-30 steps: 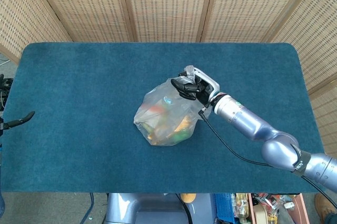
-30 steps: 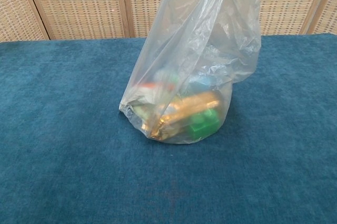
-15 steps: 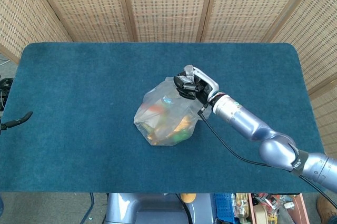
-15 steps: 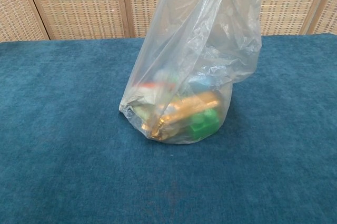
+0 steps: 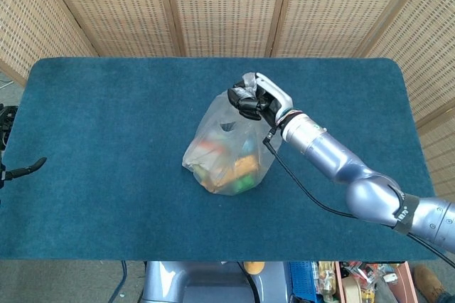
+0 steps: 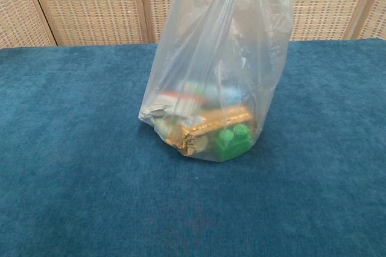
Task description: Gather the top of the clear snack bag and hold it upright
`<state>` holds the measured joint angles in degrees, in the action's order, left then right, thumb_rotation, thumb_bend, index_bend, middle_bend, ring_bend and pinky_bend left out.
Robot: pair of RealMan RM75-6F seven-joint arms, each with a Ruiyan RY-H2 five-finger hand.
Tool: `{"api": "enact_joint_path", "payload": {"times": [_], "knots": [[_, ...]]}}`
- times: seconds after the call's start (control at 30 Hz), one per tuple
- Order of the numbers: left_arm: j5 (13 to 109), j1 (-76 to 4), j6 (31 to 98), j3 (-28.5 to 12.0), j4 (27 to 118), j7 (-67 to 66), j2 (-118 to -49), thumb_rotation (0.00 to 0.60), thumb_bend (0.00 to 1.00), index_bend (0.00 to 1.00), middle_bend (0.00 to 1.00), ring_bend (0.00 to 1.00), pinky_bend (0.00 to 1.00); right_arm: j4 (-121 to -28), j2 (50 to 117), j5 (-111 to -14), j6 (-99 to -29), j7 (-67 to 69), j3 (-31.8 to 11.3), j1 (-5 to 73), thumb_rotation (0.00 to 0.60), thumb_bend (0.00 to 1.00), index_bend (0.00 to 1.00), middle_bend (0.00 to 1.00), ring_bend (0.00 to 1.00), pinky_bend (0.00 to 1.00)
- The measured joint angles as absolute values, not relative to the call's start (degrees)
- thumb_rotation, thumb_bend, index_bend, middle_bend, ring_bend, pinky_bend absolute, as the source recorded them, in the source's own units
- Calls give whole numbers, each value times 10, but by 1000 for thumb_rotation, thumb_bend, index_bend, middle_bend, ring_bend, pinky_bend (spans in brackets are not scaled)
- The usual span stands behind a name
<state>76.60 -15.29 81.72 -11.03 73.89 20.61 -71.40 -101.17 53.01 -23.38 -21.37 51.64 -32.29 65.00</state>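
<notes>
The clear snack bag [image 5: 227,146] stands near the middle of the blue table [image 5: 106,118], with a gold-wrapped snack, a green block and other items inside. My right hand [image 5: 249,99] grips its bunched top from the side, so the plastic hangs stretched below the fist. In the chest view the clear snack bag [image 6: 220,70] fills the centre and its top runs out of frame; the hand itself is cut off there. A dark tip at the left edge [image 5: 28,168] is part of my left hand, which is only partly seen.
Woven screen panels [image 5: 227,4] stand behind the table's far edge. Boxes and clutter [image 5: 355,282] lie on the floor beyond the near right corner. A black cable [image 5: 306,193] trails along my right forearm.
My right hand has risen and shifted slightly up-left with the bag's top, pulling the plastic taller and straighter. In the chest view the bag's base has lifted a little.
</notes>
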Motion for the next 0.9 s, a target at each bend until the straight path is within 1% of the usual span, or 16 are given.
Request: {"api": "enact_joint_path", "payload": {"times": [0.17,0.33,0.5,0.7,0.9], "knots": [[750,-151,787,-103,778,165,-689,600,39,0,0,0,0,-1025,477,-148,-208,479,-276,720,600,1000,1000,988,965,1000],[730,-149,765,-102,822,133,-663,600,39,0,0,0,0,-1033,424,-45,-192,442,-213,815,600,1000,1000,990,967,1000],[728,-146,765,-105,831,130,-659,600,39,0,0,0,0,-1037,379,43,-185,406,-157,903,600,1000,1000,991,970,1000],[727,-145,762,-107,831,135,-658,600,39,0,0,0,0,-1037,344,122,-184,365,-109,977,600,1000,1000,991,969,1000],[730,-143,762,-108,830,138,-657,600,40,0,0,0,0,-1032,322,174,-184,329,-78,1024,600,1000,1000,991,970,1000]]}}
